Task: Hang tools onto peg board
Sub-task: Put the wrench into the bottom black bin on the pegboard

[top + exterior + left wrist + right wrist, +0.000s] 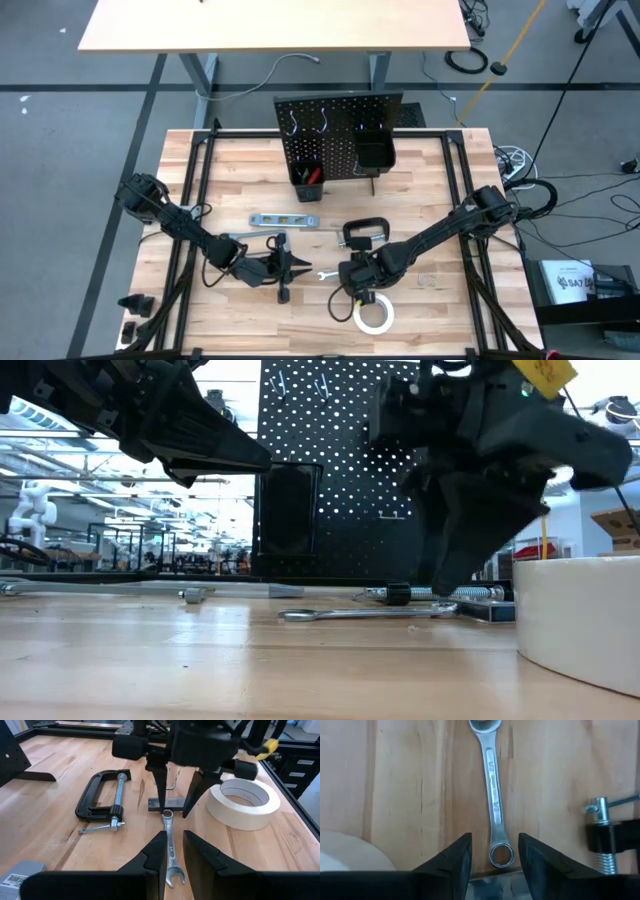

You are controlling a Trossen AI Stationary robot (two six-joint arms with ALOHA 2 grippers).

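Lying flat between both claws, wrench [493, 795], ring end inside parted right claw [492, 852].

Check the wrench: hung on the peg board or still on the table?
On the table. The wrench lies flat on the wood, between the right end effector and the left end effector, well short of the peg board.

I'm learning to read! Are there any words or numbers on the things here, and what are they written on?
Nothing here can be read for sure.
Wrench: stamped marks along its handle, too blurred to read.
Grey block at the left wrist view's edge: a barcode sticker, print too small.
Box on the floor beside the table: dark lettering, too small.
Tape roll and C-clamp: no writing visible.
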